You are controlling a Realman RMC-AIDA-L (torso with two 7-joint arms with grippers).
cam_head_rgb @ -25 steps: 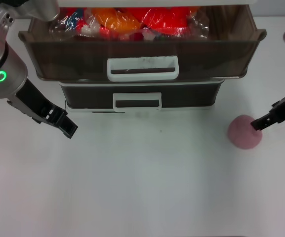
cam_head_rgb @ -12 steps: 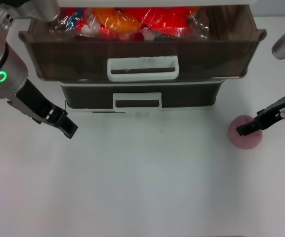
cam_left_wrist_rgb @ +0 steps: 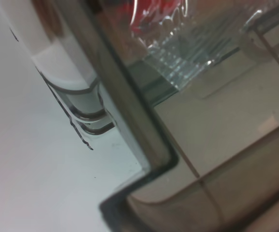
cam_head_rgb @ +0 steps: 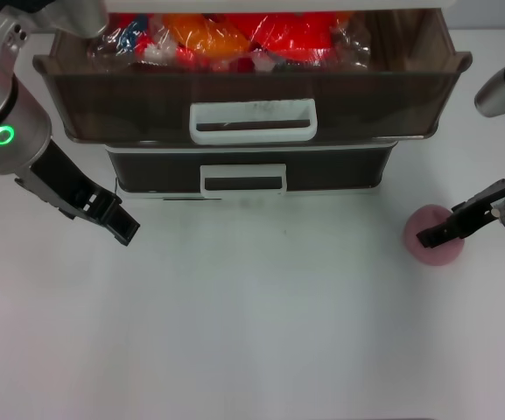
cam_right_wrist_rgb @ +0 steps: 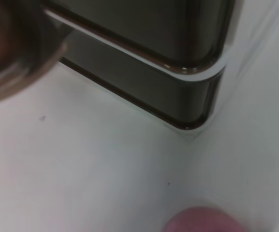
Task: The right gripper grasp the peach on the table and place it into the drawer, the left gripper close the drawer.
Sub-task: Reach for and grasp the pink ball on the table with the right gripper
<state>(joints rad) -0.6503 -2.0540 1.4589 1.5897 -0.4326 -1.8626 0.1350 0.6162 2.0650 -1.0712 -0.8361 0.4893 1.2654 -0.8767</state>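
White table (cam_head_rgb: 252, 332) lies before you, with the peach (cam_head_rgb: 434, 247) resting right of the cabinet, well below the open drawer (cam_head_rgb: 252, 96). Your right gripper (cam_head_rgb: 434, 234) sits over it; whether it grips I cannot tell. An off-centre pinch could roll that round fruit away. Your left gripper (cam_head_rgb: 122, 227) waits parked.
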